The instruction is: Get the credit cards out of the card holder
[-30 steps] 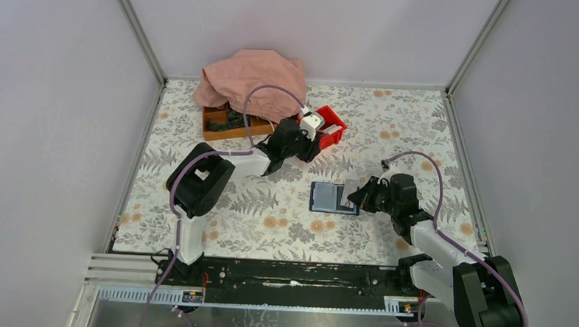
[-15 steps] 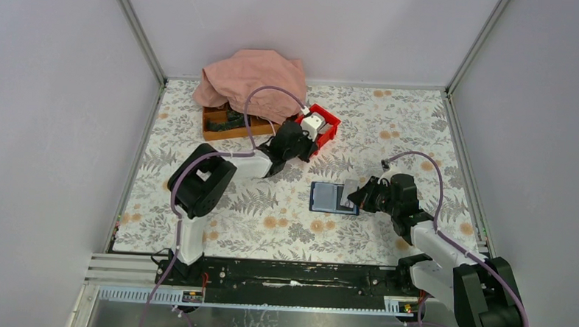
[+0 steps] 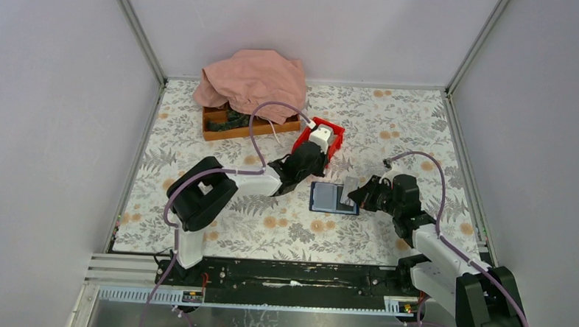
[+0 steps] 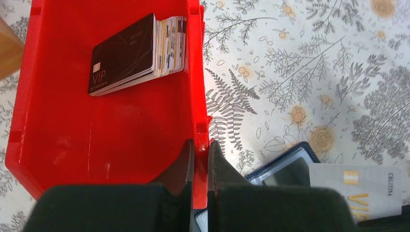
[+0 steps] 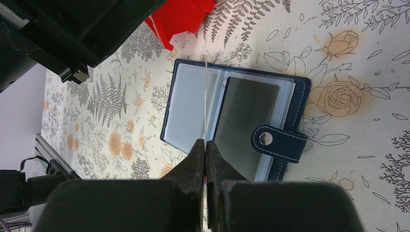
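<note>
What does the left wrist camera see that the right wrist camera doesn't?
Only the left wrist camera looks inside the red bin: a stack of cards lies there, with a black one on top. It also shows the printed face of the silver card. Only the right wrist camera shows the card holder lying wide open, with its snap strap. Both see some of the red bin, some of the card holder and the flowery table cover.

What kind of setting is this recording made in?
Probably a lab robot cell, not a home: plain panel walls on metal posts, a floral-covered table, and a mounting rail at its near edge.
</note>
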`<state>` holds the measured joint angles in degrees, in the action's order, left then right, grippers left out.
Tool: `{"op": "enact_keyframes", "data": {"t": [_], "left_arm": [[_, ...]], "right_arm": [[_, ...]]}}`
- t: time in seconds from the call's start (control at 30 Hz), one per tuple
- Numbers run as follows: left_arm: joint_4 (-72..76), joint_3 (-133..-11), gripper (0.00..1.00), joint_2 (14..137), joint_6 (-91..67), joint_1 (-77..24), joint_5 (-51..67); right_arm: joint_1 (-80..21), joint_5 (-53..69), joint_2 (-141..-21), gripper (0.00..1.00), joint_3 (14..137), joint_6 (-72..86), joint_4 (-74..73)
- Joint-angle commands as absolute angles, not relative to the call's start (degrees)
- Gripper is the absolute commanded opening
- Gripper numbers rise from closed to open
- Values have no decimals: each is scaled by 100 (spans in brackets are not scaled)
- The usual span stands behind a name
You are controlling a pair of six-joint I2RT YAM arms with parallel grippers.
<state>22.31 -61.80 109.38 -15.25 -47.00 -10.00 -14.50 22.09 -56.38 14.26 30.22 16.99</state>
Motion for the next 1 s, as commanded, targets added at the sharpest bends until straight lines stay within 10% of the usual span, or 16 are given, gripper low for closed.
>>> {"op": "enact_keyframes", "data": {"t": [0.0,0.57,0.97], "left_arm": [[2264,-6060,0,10782,-2459,-4762,-1781],[1966,-5992,16,10968,-2881,-5207,-2898],[2571,-5548,75,10449,-2707,-5318,-3148]], "right_arm": [[-1415,2255,-5462,0,1432,2988,1764],[-1418,2291,-5683,0,1415,3006,1938],[-1419,2276,-5591,0,1370,2988,2028]]}}
